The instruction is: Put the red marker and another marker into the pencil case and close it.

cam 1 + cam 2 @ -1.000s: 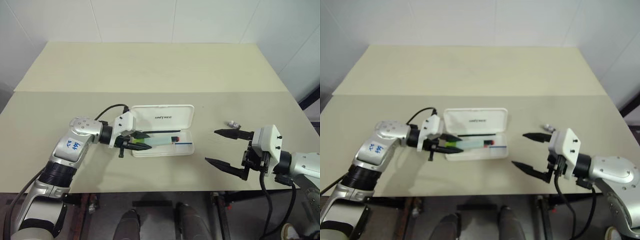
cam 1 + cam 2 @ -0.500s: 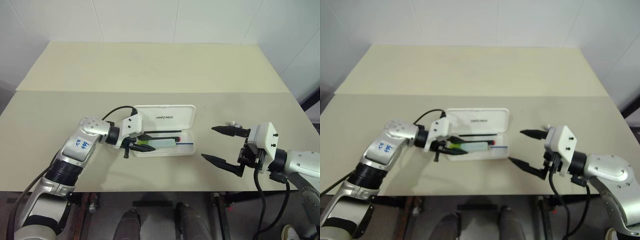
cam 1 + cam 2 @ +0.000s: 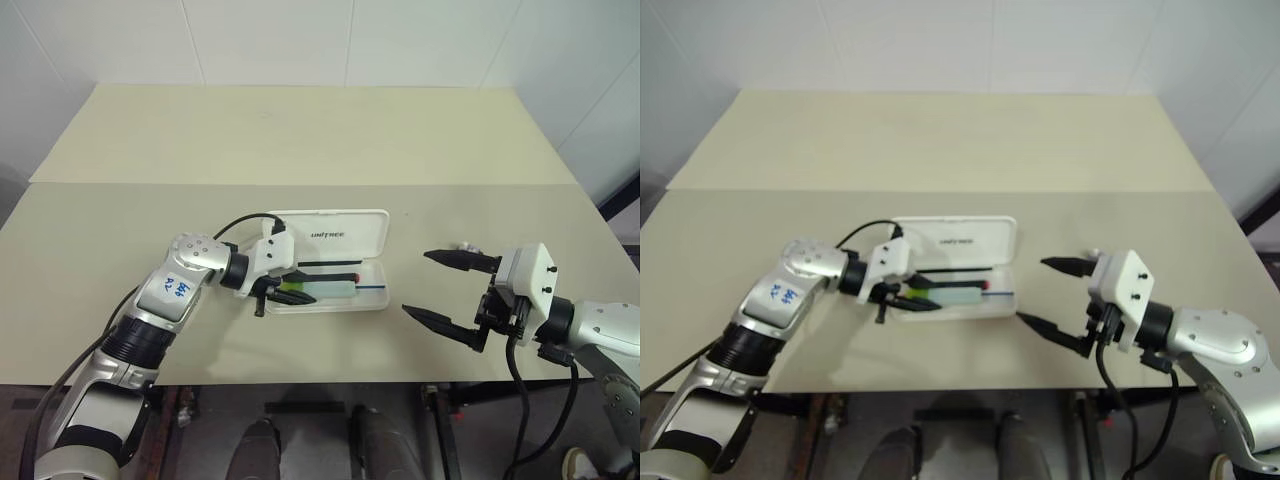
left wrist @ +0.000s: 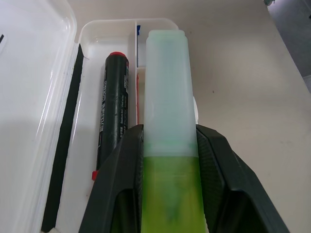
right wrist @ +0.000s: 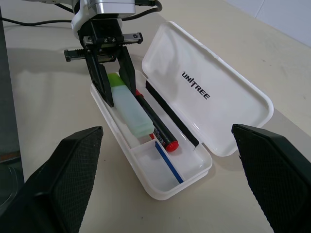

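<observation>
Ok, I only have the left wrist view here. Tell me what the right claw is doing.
Observer: The right claw is open and holds nothing, over the table to the right of the pencil case.
Operator: Confirm the lid position.
Observer: The lid is swung fully open, lying back flat with UNITREE facing up.
Operator: Check the green marker against the tray.
Observer: The left claw grips the green marker, which slants into the tray beside the red marker; I cannot tell whether its tip rests on the floor of the case.
</observation>
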Robot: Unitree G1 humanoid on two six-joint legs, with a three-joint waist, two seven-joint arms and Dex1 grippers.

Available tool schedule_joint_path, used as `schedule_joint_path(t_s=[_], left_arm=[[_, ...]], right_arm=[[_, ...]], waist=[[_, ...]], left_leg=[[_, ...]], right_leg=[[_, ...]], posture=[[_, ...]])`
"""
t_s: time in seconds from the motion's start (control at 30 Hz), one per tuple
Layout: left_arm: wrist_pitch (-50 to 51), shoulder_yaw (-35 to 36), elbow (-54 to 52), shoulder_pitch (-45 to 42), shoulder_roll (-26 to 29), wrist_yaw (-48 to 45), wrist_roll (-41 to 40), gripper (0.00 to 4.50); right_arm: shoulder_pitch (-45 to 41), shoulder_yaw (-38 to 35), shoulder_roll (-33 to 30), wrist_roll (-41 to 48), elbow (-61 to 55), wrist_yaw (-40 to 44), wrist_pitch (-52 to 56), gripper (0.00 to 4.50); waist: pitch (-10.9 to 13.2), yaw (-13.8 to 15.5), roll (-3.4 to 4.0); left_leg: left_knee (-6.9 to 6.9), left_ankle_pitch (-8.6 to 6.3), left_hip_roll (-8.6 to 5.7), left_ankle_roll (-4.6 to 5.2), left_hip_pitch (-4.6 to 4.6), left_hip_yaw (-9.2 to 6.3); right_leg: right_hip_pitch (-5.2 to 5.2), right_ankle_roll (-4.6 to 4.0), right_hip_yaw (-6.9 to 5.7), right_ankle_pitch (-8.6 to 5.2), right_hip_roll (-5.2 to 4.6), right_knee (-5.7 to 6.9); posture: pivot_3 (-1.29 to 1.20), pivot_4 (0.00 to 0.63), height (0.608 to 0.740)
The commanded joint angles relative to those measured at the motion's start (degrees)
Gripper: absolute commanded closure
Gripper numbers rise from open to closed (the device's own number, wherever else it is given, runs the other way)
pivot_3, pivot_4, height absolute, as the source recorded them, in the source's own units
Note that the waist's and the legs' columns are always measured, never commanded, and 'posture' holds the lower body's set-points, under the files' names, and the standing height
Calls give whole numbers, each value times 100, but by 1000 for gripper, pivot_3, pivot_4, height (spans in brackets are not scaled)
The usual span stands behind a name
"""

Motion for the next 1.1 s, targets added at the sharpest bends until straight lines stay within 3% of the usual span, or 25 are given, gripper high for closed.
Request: schedule_joint_path(t_s=[0.03,0.37,1.1], left_arm=[[-43,84,-19,-22,135,4,63,3464],[-67,84,-23,51,229,2,96,3464],[-200,-105,264,-55,-109,-66,232,3464]], right_arm=[[-27,-28,56,30,-200,-70,-99,0],[-91,53,113,-23,-151,-71,-131,0],[-84,68,146,-36,-148,-102,-195,0]], waist=[[0,-4,0],[0,1,0],[0,8,0]], left_leg=[[0,0,0,0,0,0],[0,0,0,0,0,0],[5,0,0,0,2,0]], right_leg=[[0,0,0,0,0,0],[0,0,0,0,0,1],[5,1,0,1,0,1]], posture=[[0,150,740],[0,150,740],[0,150,740]])
